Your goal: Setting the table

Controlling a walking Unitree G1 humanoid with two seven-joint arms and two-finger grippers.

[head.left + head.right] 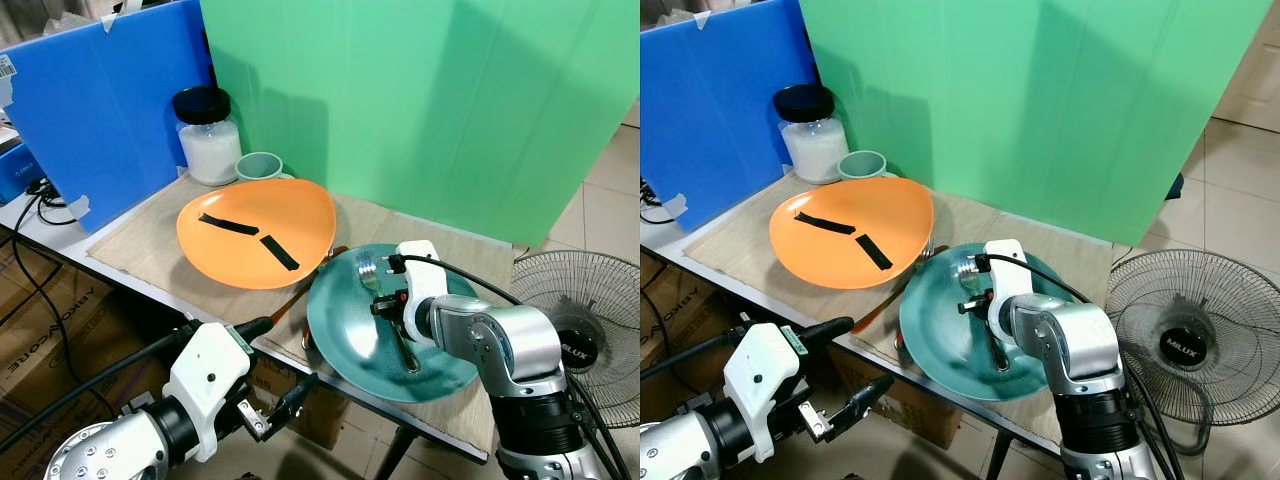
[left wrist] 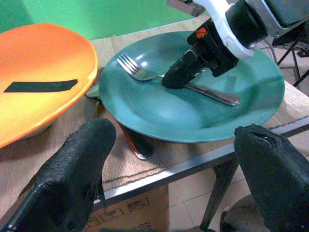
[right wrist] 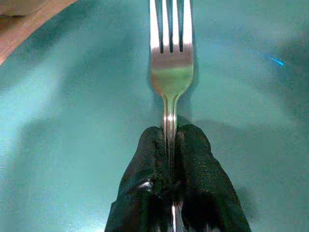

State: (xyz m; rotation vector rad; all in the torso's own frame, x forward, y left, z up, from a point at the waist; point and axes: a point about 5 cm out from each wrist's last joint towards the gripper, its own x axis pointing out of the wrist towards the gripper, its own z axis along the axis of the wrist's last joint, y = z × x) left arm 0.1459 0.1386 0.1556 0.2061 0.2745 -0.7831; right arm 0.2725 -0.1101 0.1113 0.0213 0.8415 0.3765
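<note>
Right pincer pinched tight on the fork neck inside the teal plate – likely for lifting; left pincer gapes empty

Table (mat-covered) bears plates, maybe cutlery.

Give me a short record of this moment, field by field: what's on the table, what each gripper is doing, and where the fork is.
table: orange plate, teal plate, jar, cup
fork: lying in the teal plate
right gripper: shut on the fork's handle
left gripper: open, hovering off the table's near edge
beyond the table: fan on the floor
</note>
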